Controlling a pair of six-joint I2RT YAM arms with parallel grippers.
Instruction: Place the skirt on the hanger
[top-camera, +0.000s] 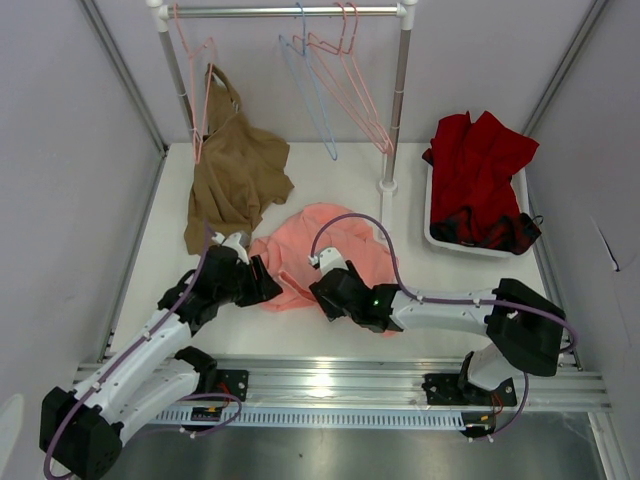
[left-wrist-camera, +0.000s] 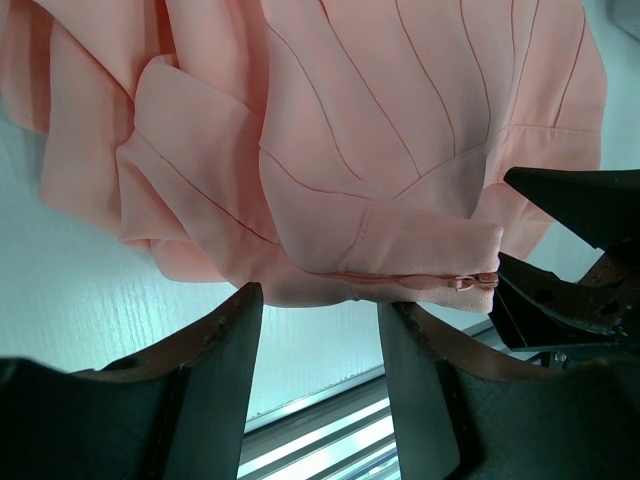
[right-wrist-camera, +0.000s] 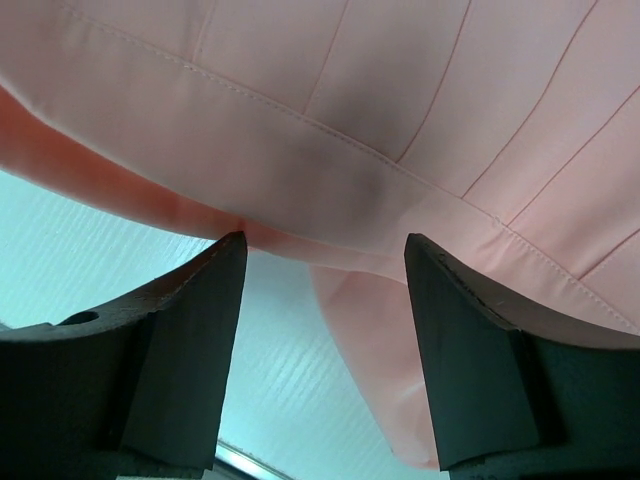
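The salmon-pink skirt (top-camera: 325, 245) lies crumpled on the table in front of both arms. My left gripper (top-camera: 268, 287) sits at its near left edge and my right gripper (top-camera: 322, 292) at its near middle edge. In the left wrist view the left gripper (left-wrist-camera: 320, 300) is open, and the skirt's (left-wrist-camera: 330, 150) zipped waistband hem lies just past the fingertips, with bare table between them. The right gripper (right-wrist-camera: 325, 245) is open too; the skirt (right-wrist-camera: 400, 110) spans its tips and a fold droops beside the right finger (right-wrist-camera: 470, 350). The light blue hanger (top-camera: 312, 95) hangs on the rail at the back.
A clothes rack (top-camera: 395, 100) stands at the back with pink wire hangers (top-camera: 350, 85); one (top-camera: 200, 80) carries a tan-brown garment (top-camera: 235, 175). A white bin (top-camera: 433, 225) at the right holds a dark red garment (top-camera: 480, 170). Grey walls close in both sides.
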